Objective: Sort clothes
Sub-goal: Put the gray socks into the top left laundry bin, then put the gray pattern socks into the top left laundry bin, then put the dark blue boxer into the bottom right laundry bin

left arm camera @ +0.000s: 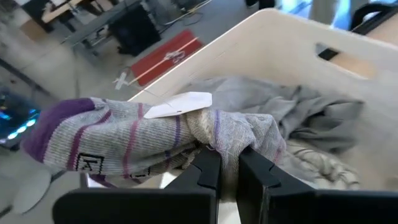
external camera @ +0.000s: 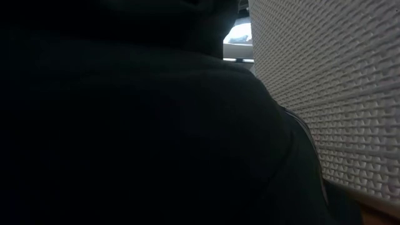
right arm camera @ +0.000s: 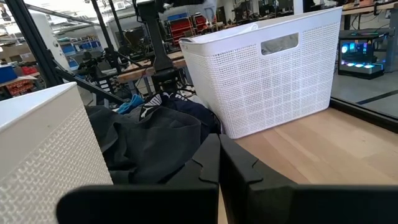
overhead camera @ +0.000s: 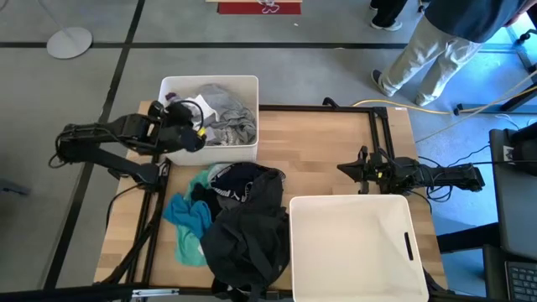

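My left gripper [overhead camera: 200, 134] is over the left side of the far white bin [overhead camera: 248, 84] and is shut on a grey sock with purple stripes and a purple toe [left arm camera: 106, 140]; a white tag [left arm camera: 180, 102] lies on it. Grey and white garments [overhead camera: 222, 113] lie in that bin. A pile of black [overhead camera: 247, 231] and teal [overhead camera: 189, 222] clothes lies on the table's near left. My right gripper [overhead camera: 351, 169] is shut and empty, low over the table behind the near bin [overhead camera: 352, 205]. In the low view a black garment [external camera: 137, 125] fills most of the picture. My left gripper pinches a bunched fold of the sock [left arm camera: 229, 146] between its two fingers [left arm camera: 208, 168], at the end away from the toe. The fingers lie across the sock. The toe end [left arm camera: 46, 134] sticks out sideways, over the bin's rim. Whether the sock touches the clothes below, I cannot tell.
The near white bin [overhead camera: 352, 205] at the table's near right holds nothing; its wall [external camera: 337, 94] shows in the low view. The far bin [right arm camera: 267, 74] stands at the table's far left. Bare wood [overhead camera: 319, 143] lies between the two bins. A person's legs [overhead camera: 428, 50] show beyond the far edge.
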Robot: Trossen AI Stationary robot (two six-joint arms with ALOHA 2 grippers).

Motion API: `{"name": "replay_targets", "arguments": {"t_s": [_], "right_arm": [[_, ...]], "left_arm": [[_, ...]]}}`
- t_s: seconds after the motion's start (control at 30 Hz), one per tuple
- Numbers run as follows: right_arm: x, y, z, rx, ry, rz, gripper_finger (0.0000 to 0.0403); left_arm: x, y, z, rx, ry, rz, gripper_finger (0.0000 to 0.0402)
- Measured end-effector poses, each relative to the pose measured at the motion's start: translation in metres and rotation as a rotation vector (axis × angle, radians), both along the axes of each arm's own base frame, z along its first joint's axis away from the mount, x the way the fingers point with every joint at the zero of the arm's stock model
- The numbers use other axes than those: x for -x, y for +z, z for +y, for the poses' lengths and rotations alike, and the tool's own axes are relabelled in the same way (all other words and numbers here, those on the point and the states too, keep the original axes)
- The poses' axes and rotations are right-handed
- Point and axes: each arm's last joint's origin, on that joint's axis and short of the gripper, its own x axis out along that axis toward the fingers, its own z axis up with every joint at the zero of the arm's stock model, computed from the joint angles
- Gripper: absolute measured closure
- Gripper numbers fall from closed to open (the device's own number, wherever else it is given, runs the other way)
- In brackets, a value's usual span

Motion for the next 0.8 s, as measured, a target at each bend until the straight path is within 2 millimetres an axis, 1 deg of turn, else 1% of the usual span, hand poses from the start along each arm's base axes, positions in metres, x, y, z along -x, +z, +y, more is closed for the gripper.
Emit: {"name": "replay_targets", "arguments": {"t_s": [0.13,0.2,0.27,0.37,0.5,0.57,0.67,0.8], "right_arm": [[0.000,0.000,0.000,0.000,0.000,0.000,0.0400],[0.000,0.000,0.000,0.000,0.000,0.000,0.0400],[0.000,0.000,0.000,0.000,0.000,0.000,0.0400],[0.000,0.000,0.000,0.000,0.000,0.000,0.0400],[0.000,0.000,0.000,0.000,0.000,0.000,0.0400],[0.000,0.000,0.000,0.000,0.000,0.000,0.0400],[0.000,0.001,0.000,-0.029,-0.001,-0.021,0.0400],[0.000,0.003,0.000,-0.052,0.000,-0.050,0.0400]], "left_arm": [[-0.003,-0.008,0.011,-0.019,0.010,0.081,0.0384],[-0.005,-0.010,0.016,-0.020,0.021,0.093,0.0384],[-0.005,-0.011,0.021,-0.012,0.019,0.122,0.0376],[-0.004,-0.011,0.027,0.012,0.013,0.158,0.0344],[-0.002,-0.013,0.034,0.101,0.007,0.141,0.0283],[-0.002,-0.010,0.036,0.133,-0.012,0.129,0.0254],[0.000,-0.001,0.034,0.136,-0.035,0.094,0.0221],[0.006,0.017,0.026,0.114,-0.074,-0.008,0.0200]]}}
